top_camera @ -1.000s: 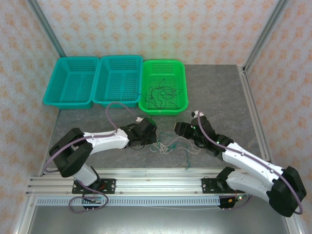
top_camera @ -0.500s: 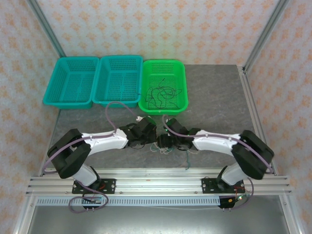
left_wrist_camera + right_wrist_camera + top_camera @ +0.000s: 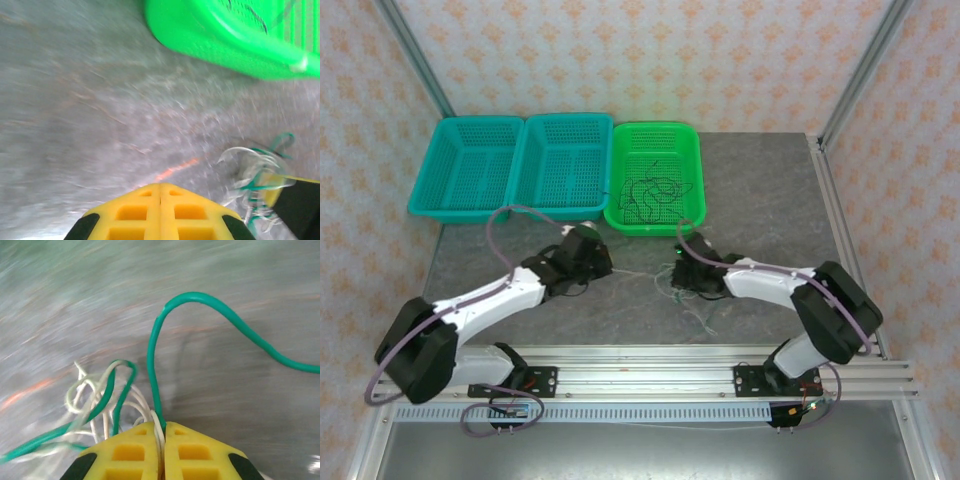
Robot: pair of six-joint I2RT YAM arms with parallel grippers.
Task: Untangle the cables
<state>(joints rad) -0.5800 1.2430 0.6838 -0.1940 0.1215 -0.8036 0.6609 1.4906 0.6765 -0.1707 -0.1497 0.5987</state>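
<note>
My right gripper point(image 3: 162, 427) pinches cream and green strands of the cables point(image 3: 153, 365), with the clump on the table point(image 3: 770, 200) just ahead. My left gripper point(image 3: 160, 189) is pressed together; I cannot tell if a strand is caught. Risk: pulling apart cinches the knot, or thin strands slip free. Beyond are black wires point(image 3: 655, 190) in the green basket point(image 3: 650, 227).

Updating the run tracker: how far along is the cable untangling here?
Not done yet: black cables lie in the green basket. In hand: the right gripper is shut on green and cream-white cables from the clump on the table. The left gripper is shut, and whether it pinches a strand is unclear. Left: those green and white loops are knotted together, so most separating remains.
</note>
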